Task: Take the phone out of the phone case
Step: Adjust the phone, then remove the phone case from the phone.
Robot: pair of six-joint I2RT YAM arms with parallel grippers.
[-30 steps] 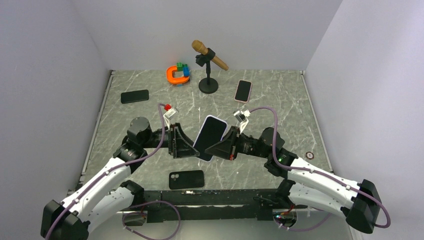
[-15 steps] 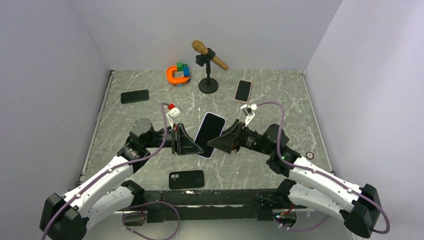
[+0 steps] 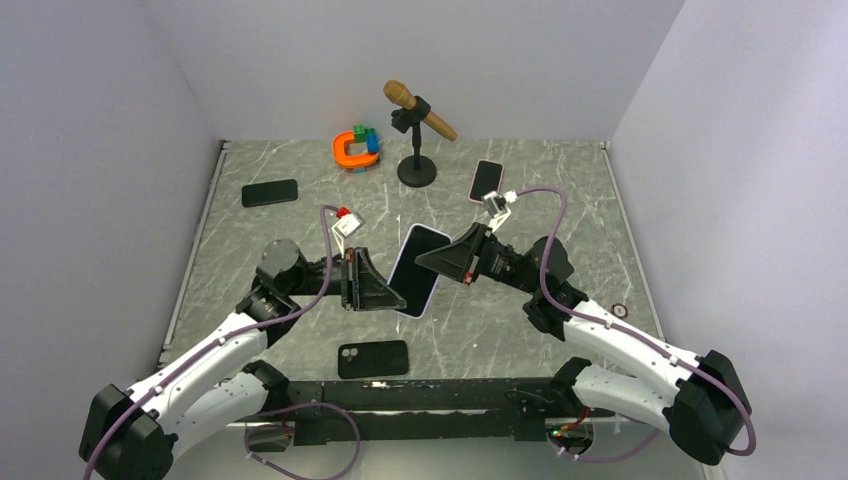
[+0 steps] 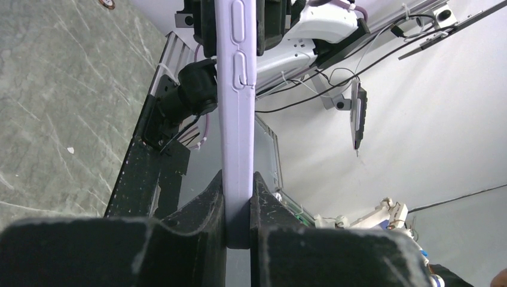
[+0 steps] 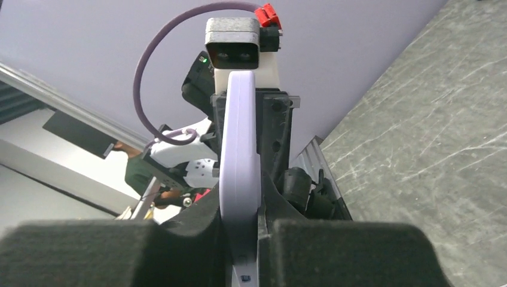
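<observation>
A phone with a dark screen sits in a lavender case and is held up off the table between both arms, tilted. My left gripper is shut on its lower left edge; the left wrist view shows the lavender case edge clamped between the black fingers. My right gripper is shut on its upper right edge; the right wrist view shows the case edge pinched between the fingers. The phone stays seated in the case.
A black phone case lies near the front edge. A black phone lies at the back left, a pink-cased phone at the back right. A microphone on a stand and an orange toy with blocks stand at the back.
The cased phone is still in about the same place. The right gripper slid from the phone's lower right edge up to its upper right edge.
</observation>
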